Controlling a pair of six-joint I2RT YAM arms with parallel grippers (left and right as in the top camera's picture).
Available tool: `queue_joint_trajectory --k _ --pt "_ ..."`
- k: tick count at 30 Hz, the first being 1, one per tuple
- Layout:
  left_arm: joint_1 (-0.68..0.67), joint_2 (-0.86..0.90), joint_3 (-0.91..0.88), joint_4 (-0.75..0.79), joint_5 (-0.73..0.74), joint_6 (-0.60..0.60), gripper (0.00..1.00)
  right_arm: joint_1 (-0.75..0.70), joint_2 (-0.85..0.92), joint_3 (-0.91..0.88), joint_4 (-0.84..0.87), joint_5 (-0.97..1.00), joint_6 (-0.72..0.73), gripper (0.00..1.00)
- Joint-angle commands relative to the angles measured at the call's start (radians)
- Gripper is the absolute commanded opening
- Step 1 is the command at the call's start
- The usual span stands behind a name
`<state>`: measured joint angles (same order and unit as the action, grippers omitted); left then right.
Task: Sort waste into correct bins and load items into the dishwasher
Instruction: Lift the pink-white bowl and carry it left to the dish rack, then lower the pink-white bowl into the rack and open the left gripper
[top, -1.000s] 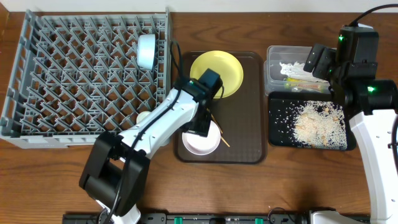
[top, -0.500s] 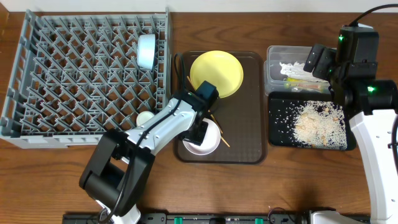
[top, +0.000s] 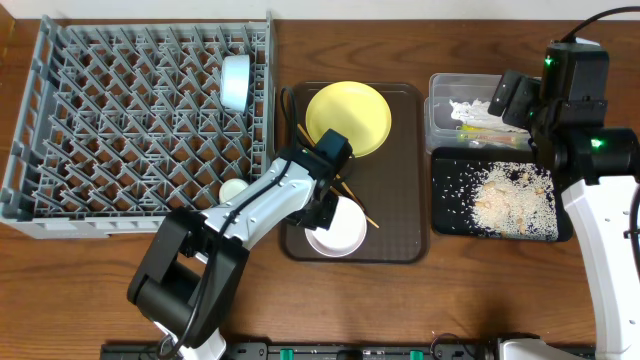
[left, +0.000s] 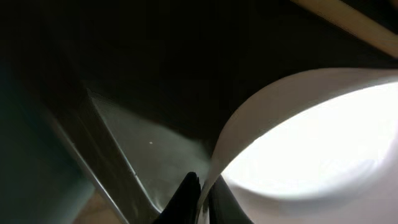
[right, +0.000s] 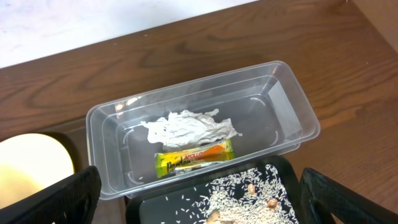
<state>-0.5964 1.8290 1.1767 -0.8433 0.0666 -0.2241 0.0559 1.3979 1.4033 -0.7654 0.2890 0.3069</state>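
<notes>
Left hand (top: 324, 210) pinched on left rim of white bowl (top: 342, 234), lower centre of brown tray (top: 400, 200). Lift straight up, keep level, then swing left. Chopsticks (top: 362, 214) just beside bowl; tray lip and dish rack (top: 130, 130) wall close at left, open pegs beyond. Right hand (top: 512, 100) spread over clear tub (top: 440, 90), upper right, well apart
</notes>
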Motion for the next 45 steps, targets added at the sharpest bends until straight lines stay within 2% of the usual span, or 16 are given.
queue_joint_trajectory --k 1,9,13,19,20,24,30,34,45 --pt "0.005 0.0 -0.006 -0.003 0.001 0.006 0.08 -0.009 -0.005 0.001 0.002 0.018 0.011 0.99" --pt "0.049 -0.081 0.09 -0.057 0.0 0.007 0.07 -0.009 -0.005 0.001 0.002 0.018 0.011 0.99" --pt "0.071 -0.185 0.113 -0.039 -0.085 0.012 0.07 -0.009 -0.005 0.001 0.002 0.018 0.011 0.99" --pt "0.073 -0.307 0.113 -0.014 -0.37 0.014 0.07 -0.009 -0.005 0.001 0.002 0.018 0.011 0.99" --pt "0.073 -0.322 0.113 -0.012 -0.478 0.014 0.07 -0.009 -0.005 0.001 0.002 0.018 0.011 0.99" --pt "0.073 -0.321 0.112 0.004 -0.727 0.013 0.08 -0.009 -0.005 0.001 0.002 0.018 0.011 0.99" --pt "0.073 -0.32 0.11 0.12 -1.093 0.013 0.08 -0.009 -0.005 0.001 0.002 0.018 0.011 0.99" --pt "0.077 -0.319 0.1 0.182 -1.219 0.014 0.07 -0.009 -0.005 0.001 0.002 0.018 0.011 0.99" --pt "0.161 -0.209 0.091 0.195 -1.357 0.015 0.07 -0.009 -0.005 0.001 0.002 0.018 0.011 0.99"
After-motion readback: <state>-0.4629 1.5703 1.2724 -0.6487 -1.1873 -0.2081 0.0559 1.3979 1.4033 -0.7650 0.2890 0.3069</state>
